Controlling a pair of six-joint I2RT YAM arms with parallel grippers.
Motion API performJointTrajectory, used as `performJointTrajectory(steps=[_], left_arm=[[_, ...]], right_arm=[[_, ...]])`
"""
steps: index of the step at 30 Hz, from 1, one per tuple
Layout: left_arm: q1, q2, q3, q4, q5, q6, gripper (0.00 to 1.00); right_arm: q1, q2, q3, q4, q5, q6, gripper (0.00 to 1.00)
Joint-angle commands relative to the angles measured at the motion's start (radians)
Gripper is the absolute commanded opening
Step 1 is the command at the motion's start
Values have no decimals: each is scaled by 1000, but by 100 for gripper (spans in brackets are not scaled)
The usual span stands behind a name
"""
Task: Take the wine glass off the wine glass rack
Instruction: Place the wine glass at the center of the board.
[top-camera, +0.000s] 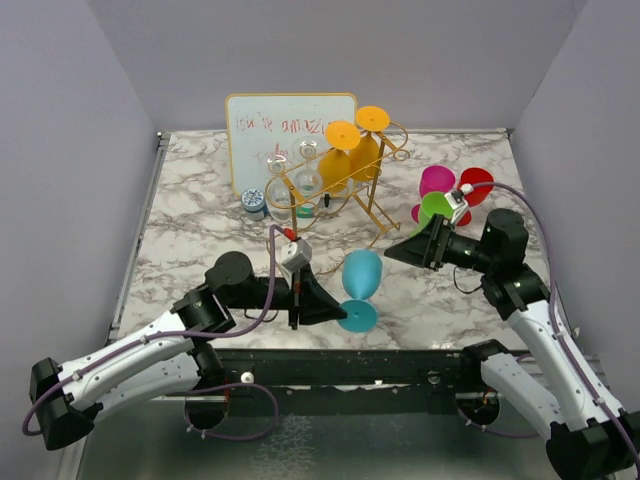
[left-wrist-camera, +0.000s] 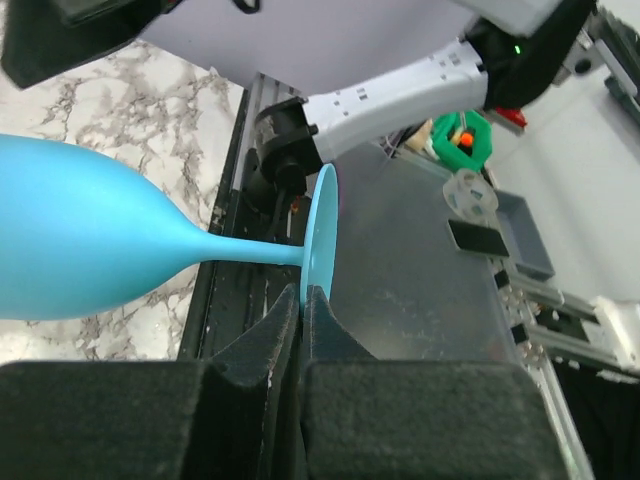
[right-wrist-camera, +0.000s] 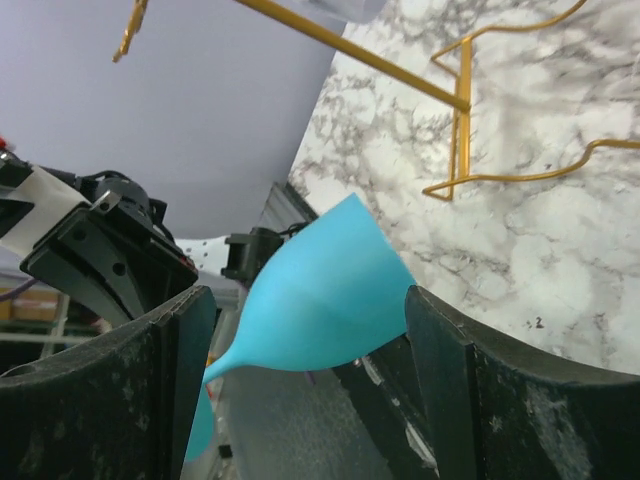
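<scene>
While amid lilac walls (top-camera: 420, 50), marbled tabletop (top-camera: 190, 225).

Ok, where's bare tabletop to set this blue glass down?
Biggest bare patch: left side of the table, bordered by its left edge, the small jar and the left arm. A smaller one sits front right, between the blue glass and the right arm. Crowded: the back middle around the rack, and the coloured glasses right of it.

Robot lab test cell: plain grey partition walls (top-camera: 62, 150) around marble-print table (top-camera: 200, 225)
</scene>
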Motion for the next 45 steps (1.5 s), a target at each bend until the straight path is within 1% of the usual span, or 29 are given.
performJointTrajectory(steps=[1, 3, 5, 7, 10, 12, 15, 19, 21, 25, 27, 29, 31, 33, 35, 37, 41, 45], left_arm=[[-3, -97, -5, -56, 107, 173, 0], [-3, -151, -14, -60, 116, 234, 0], [-3, -195, -24, -61, 126, 277, 0], [-3, -220, -27, -63, 129, 297, 0], [-3, -224, -30, -55, 159, 293, 0], [-3, -213, -33, -44, 177, 282, 0], [-3, -198, -31, -22, 200, 268, 0], [-2, -190, -33, 47, 247, 241, 0], [-3, -193, -40, 101, 265, 223, 0], [-3, -188, -31, 108, 269, 218, 0], [-3, -187, -28, 111, 268, 210, 0], [-3, -188, -25, 132, 276, 196, 0], [-3, -191, -24, 164, 280, 190, 0], [-3, -188, -24, 179, 278, 192, 0], [-3, -178, -23, 183, 278, 193, 0], [-3, -164, -21, 186, 280, 189, 0], [-3, -136, -17, 213, 275, 182, 0], [-4, -109, -13, 236, 284, 191, 0]], right_arm=[[-1, 58, -26, 209, -208, 71, 81], [-1, 93, -24, 285, -293, 91, 81], [0, 107, -13, 284, -314, 92, 81], [-1, 105, -21, 330, -346, 118, 81], [-1, 95, -74, 549, -439, 251, 81], [-1, 96, -104, 650, -470, 327, 80], [0, 96, -134, 747, -484, 388, 76], [0, 105, -126, 748, -497, 392, 70], [-1, 102, -138, 774, -499, 417, 66], [0, 94, -198, 983, -516, 566, 56], [0, 90, -200, 1000, -514, 579, 52], [0, 88, -197, 1008, -516, 590, 51], [0, 86, -187, 1057, -520, 634, 50], [0, 84, -180, 1159, -517, 693, 50], [0, 82, -166, 1219, -518, 738, 49], [0, 78, -149, 1235, -522, 762, 46], [1, 48, -111, 1238, -545, 769, 45], [0, 16, -76, 1156, -562, 715, 44]])
